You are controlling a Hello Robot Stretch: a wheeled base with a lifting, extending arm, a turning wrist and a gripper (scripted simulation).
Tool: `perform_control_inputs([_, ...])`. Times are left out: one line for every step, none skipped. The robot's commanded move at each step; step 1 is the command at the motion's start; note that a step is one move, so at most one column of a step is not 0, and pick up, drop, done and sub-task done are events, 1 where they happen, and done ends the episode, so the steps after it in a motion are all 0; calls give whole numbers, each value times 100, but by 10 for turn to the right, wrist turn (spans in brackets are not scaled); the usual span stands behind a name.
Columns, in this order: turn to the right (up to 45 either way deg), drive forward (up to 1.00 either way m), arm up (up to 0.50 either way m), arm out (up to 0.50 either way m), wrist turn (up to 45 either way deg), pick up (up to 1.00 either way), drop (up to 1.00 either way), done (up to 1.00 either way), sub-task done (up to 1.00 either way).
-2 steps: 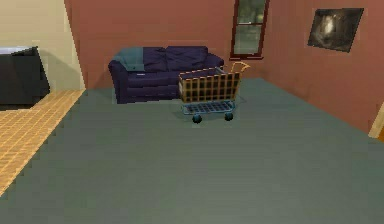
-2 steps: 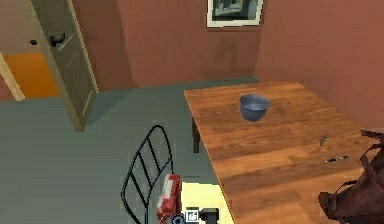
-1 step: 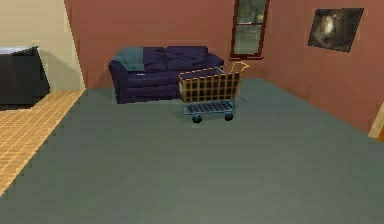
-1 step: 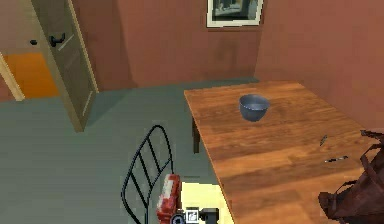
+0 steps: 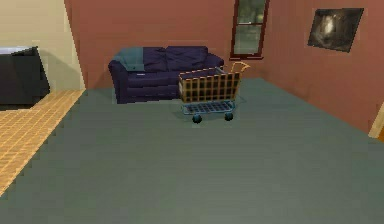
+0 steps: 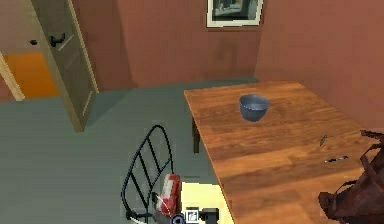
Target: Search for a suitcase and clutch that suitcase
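A dark brown bag-like thing (image 6: 356, 186) with straps sits at the wooden table's (image 6: 270, 135) near right corner, partly cut off by the arm side view's right edge. I cannot tell whether it is a suitcase. My gripper (image 6: 164, 206) shows at the arm side view's bottom edge, on both sides of a white marker square (image 6: 191, 215). It lies by a black wire-back chair (image 6: 146, 170) with a pale seat. A red and white thing (image 6: 169, 188) is at the gripper's far end, and I cannot tell whether the gripper holds anything.
A blue bowl (image 6: 253, 105) and small dark bits (image 6: 334, 158) lie on the table. An open door (image 6: 65, 60) leads to an orange-floored room. Ahead stand a blue sofa (image 5: 165, 72) and a shopping cart (image 5: 211, 92) on grey-green floor; wooden flooring (image 5: 30, 125) lies at the left.
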Motion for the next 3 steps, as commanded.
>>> perform_control_inputs([0, 0, 0, 0, 300, 0, 0, 0, 0])
perform_control_inputs([0, 0, -30, 0, 0, 0, 0, 0, 0])
perform_control_inputs([0, 0, 0, 0, 0, 100, 0, 0, 0])
